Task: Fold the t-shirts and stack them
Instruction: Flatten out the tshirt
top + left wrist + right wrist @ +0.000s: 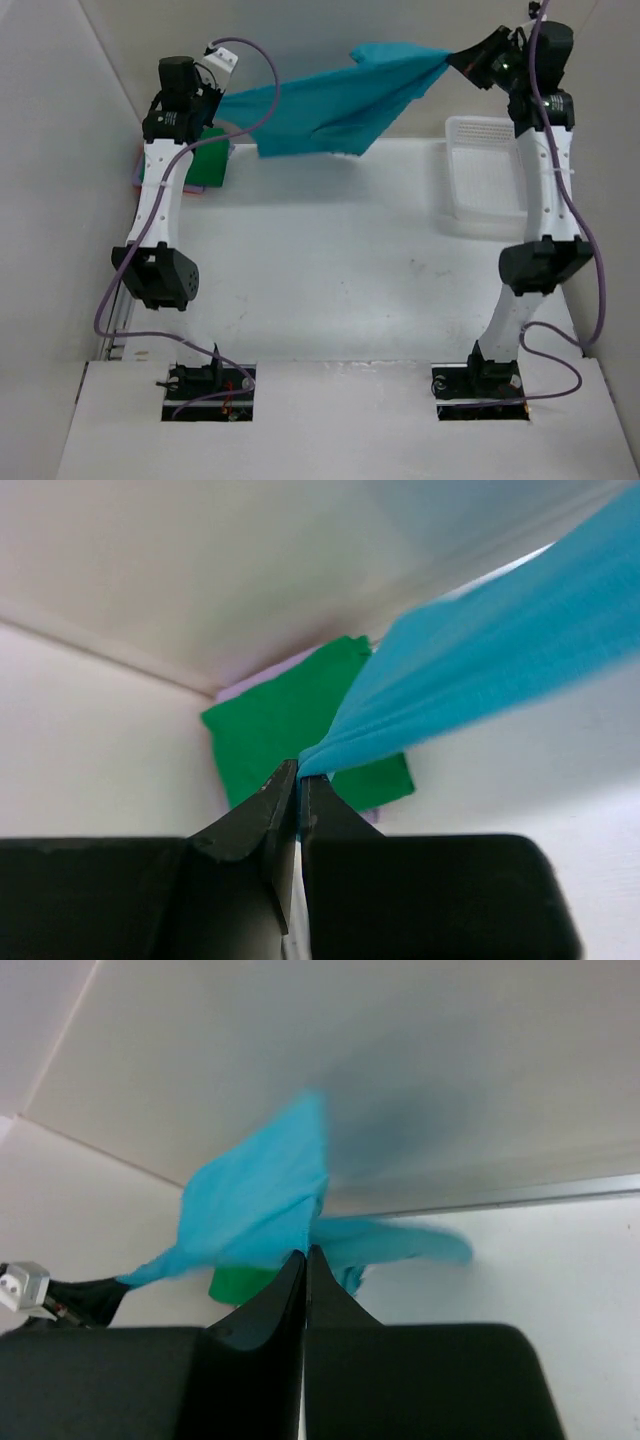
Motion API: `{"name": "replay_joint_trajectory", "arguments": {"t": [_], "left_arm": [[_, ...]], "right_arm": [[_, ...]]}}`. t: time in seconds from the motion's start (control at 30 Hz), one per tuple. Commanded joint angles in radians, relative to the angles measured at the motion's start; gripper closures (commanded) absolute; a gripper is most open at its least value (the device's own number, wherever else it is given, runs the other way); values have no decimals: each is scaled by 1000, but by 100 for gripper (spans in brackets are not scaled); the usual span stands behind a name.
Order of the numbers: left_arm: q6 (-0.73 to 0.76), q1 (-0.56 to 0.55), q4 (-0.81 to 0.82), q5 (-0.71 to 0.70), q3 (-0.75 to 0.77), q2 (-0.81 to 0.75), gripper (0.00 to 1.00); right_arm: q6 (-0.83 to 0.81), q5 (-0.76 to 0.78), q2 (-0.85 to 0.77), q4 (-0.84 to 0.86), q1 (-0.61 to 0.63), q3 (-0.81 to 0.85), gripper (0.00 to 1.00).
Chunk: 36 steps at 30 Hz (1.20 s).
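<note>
The right end effector (pixel 304 1256) fills the bottom centre, its black fingers pressed together on an edge of the teal shirt (pixel 255 1205). The cloth fans up toward mid-frame and trails left to the left end effector (pixel 88 1298) — low at the left edge. A green shirt (pixel 236 1285) peeks out beneath the teal.

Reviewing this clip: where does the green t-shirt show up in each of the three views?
Top external: the green t-shirt lies at the far left, partly behind the left arm.
Left wrist: green t-shirt at centre, below the stretched cloth.
Right wrist: a small patch of green t-shirt low, left of centre.
Shared landmark: the teal t-shirt, stretched above it in all three.
</note>
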Motion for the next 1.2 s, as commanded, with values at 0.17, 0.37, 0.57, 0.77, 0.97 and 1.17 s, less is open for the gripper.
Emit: {"name": "replay_joint_trajectory", "arguments": {"t": [0.17, 0.37, 0.57, 0.77, 0.97, 1.17], "left_arm": [[127, -41, 146, -92, -548, -236, 100], [134, -74, 226, -108, -977, -329, 98], [139, -105, 275, -123, -1192, -337, 95], [113, -125, 249, -115, -1250, -378, 93], [65, -148, 179, -85, -1264, -418, 93], [30, -140, 177, -63, -1292, -417, 92]], "right_arm": [[-141, -31, -381, 172, 80, -800, 100], [-152, 107, -539, 214, 136, -1334, 100], [-152, 239, -539, 76, 224, -1532, 67], [-159, 391, -689, -22, 224, -1514, 58], [-170, 512, -647, -54, 411, -1369, 58], [-186, 471, -311, -73, 581, -1194, 58]]}}
